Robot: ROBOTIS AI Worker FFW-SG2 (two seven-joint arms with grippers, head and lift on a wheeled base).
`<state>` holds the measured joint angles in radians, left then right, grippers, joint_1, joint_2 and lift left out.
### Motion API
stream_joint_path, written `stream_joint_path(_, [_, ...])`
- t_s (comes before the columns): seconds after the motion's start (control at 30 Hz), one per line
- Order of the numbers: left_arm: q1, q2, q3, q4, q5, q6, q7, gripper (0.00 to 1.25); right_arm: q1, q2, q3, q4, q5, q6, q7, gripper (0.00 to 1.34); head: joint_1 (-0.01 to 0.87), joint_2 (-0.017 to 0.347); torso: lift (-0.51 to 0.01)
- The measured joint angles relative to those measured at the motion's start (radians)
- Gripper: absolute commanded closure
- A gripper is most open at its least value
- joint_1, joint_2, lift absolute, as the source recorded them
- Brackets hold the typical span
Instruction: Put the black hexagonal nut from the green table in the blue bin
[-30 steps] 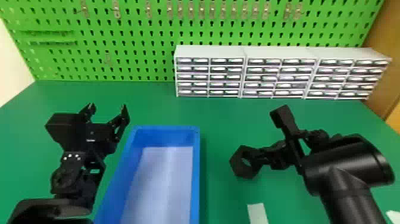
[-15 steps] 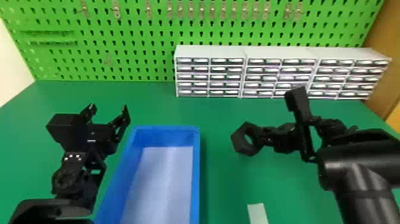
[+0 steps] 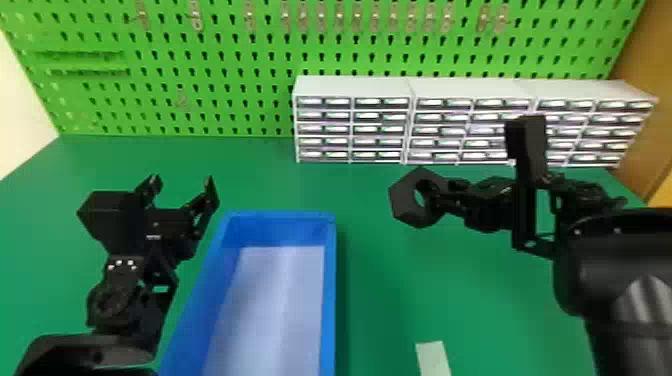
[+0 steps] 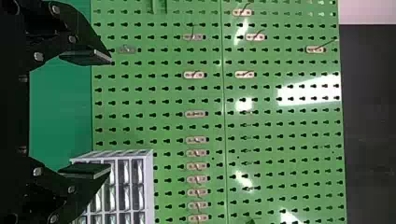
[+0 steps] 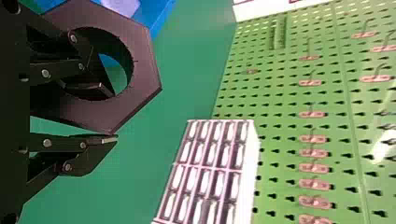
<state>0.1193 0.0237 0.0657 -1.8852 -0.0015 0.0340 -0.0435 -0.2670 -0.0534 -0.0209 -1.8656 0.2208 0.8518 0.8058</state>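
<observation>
the right end effector grips the black hexagonal nut, clamped on one side of its ring: in the right wrist view, one finger passes into the round hole while the other lies along the outer edge. the nut is held up over the green table, to the right of the blue bin and apart from it, with its broad face and hole plainly seen in the head view.

the left end effector is open, its two fingers spread with nothing between them. it hangs to the left of the bin, near the bin's far left corner. the bin is rectangular, with blue walls and a pale bottom.

a pale strip lies on the table to the right of the bin, at the near edge of the head view. at the back, white drawer units stand side by side before a green pegboard fitted with small metal hooks.
</observation>
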Motion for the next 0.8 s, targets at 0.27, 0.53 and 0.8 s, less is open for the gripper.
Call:
stream_joint_path(0.27, [0.001, -0.001, 0.000, 0.000, 0.000, 0.000, 0.001, 0.43, -0.002, -0.005, 0.014, -0.013, -0.071, 0.010, -0.002, 1.09, 0.657, 0.057, -0.095])
stream_joint_path(0.53, [0.002, -0.001, 0.000, 0.000, 0.000, 0.000, 0.001, 0.43, -0.007, -0.013, 0.050, -0.023, -0.097, 0.033, 0.000, 1.09, 0.657, 0.057, -0.095])
stream_joint_path(0.8, [0.002, -0.001, -0.001, 0.000, 0.000, 0.000, 0.001, 0.43, -0.016, -0.022, 0.104, -0.027, -0.131, 0.059, 0.000, 1.09, 0.657, 0.057, -0.095])
